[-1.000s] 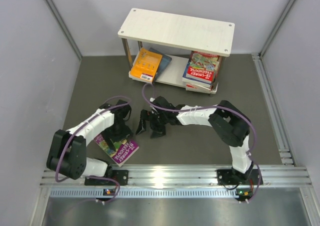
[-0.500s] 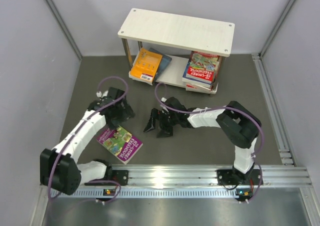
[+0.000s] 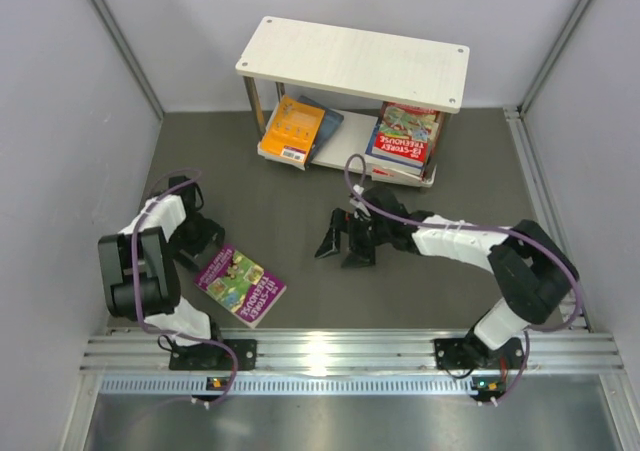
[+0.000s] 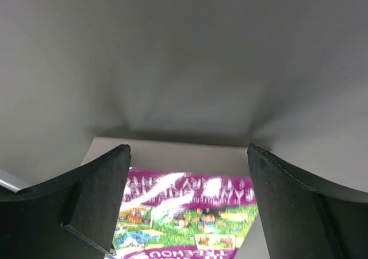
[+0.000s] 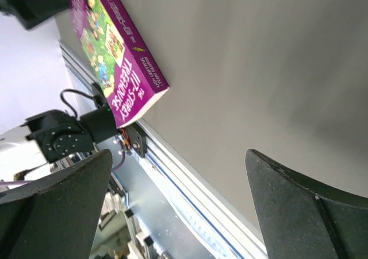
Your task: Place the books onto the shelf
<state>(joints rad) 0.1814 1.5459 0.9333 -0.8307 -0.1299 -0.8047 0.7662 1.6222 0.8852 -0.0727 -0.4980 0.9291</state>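
- At the left side of the mat, the left gripper (image 3: 205,243) hangs low with its jaws spread wide and nothing between them. In its wrist view the purple-green book (image 4: 190,216) lies flat just ahead of and below the fingers (image 4: 95,201).
- Just right of that gripper, this book (image 3: 241,285) lies on the mat (image 3: 300,196) near the rail, cover up. Its long axis slants from upper left to lower right, and its upper-left short end is nearest the left jaws.
- Further right, the right gripper (image 3: 340,249) is also wide open and empty. It is well apart from the book, which shows far off in its wrist view, so the left arm looks the better placed.
- Behind, the shelf (image 3: 352,59) holds an orange-yellow book (image 3: 292,128) leaning out at the lower tier's left end and a flat stack (image 3: 405,134) at its right.
- Nothing lies between the book and the shelf except the right arm's forearm (image 3: 450,239), off to the right side.
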